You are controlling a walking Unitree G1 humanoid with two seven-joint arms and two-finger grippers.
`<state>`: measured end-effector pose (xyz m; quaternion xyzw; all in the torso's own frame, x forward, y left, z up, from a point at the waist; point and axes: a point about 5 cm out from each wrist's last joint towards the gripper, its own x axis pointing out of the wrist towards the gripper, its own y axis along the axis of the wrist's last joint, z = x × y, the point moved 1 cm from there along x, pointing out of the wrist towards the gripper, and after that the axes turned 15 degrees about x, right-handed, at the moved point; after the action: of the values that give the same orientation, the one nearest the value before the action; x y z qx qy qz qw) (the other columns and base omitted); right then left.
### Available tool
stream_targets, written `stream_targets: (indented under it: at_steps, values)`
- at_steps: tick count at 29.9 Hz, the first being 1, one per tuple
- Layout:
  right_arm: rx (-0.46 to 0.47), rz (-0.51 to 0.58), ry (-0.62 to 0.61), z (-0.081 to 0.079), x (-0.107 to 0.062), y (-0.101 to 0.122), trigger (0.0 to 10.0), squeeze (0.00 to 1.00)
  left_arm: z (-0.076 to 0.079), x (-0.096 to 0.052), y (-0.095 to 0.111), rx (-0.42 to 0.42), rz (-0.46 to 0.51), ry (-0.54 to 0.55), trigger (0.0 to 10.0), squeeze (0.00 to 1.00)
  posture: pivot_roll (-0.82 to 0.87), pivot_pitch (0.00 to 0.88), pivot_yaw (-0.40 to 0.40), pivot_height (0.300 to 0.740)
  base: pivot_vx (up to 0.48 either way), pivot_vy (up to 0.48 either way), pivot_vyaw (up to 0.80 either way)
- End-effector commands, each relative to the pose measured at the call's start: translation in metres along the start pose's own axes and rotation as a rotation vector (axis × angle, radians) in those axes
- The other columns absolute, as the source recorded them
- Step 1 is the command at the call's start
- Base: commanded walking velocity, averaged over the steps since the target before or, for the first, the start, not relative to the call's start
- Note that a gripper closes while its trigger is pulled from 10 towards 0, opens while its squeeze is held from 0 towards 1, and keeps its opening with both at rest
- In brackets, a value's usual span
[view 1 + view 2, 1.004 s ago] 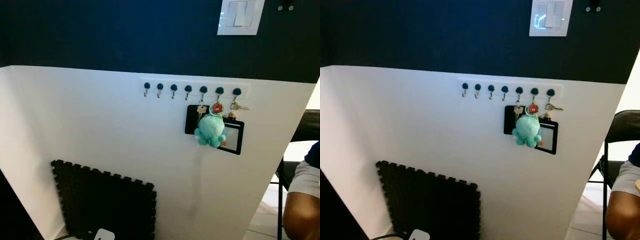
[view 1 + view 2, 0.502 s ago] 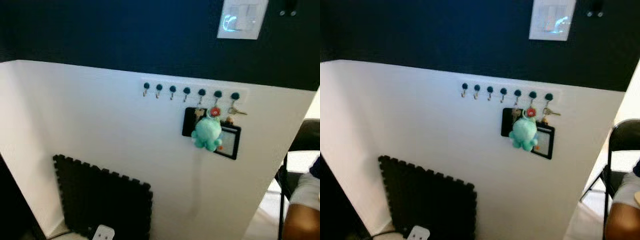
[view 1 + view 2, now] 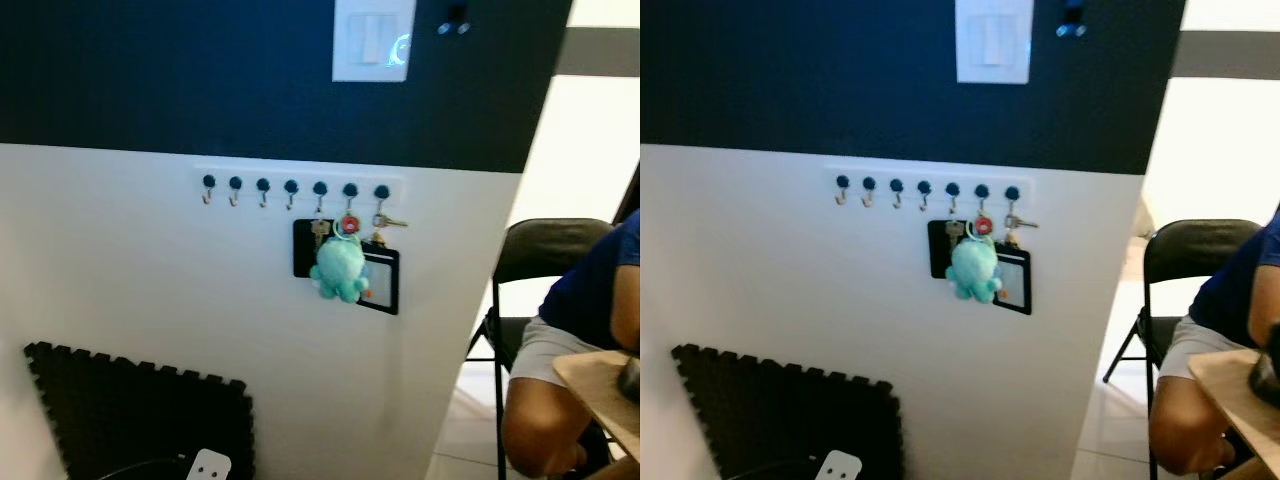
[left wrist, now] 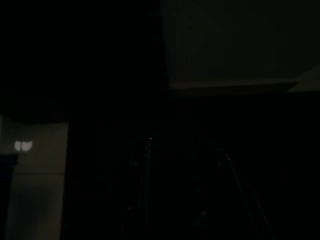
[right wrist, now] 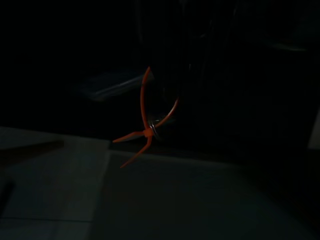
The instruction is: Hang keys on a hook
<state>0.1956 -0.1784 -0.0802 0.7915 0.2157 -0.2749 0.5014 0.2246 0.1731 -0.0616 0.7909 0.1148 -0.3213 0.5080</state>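
Wall — white below, dark navy above, with a white switch plate on the navy part.

Hook rail — a white strip on the white part, seven dark-knobbed hooks in a row. The four on my left carry nothing. The three on my right are loaded: a key, a red tag with a teal plush below it, and a key bunch on the last hook. Behind them two black card holders lie flat on the wall.

Foam mat — black, jigsaw-edged, leaning on the wall low down. The white piece with a dark cable in front of it is part of me.

Person — seated past the wall's corner on my right, blue top, light shorts, on a black folding chair; a wooden board lies by the knee.

Right gripper — wrist view very dark. An orange zip-tie loop with a small metal ring hangs by my fingers, over a pale floor. I cannot tell whether the fingers are clamped on it or parted.

Left gripper — wrist view almost black, faint outlines alone; state of the fingers cannot be told.
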Motion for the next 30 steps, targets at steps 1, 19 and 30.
stream_targets:
  at_steps: [1,19,30]
  values:
    - [0.014,-0.014,-0.014,0.0051,-0.0032,-0.0055,10.0,0.0,0.0006,-0.0005,-0.0003,0.018,0.005,-0.01,10.0,0.0,0.05,0.027,0.023,0.74,0.0,0.0,-0.8]
    - [0.019,-0.02,-0.026,0.007,-0.0041,-0.0073,10.0,0.0,-0.0028,-0.0018,0.0018,0.012,0.04,0.003,10.0,0.0,0.05,0.014,0.022,0.74,0.0,0.0,-0.52]
    - [0.014,-0.02,-0.025,0.0069,-0.0042,-0.0073,10.0,0.0,-0.0038,-0.002,0.0043,-0.003,0.063,0.01,10.0,0.0,0.05,0.012,0.021,0.74,0.0,0.203,0.0]
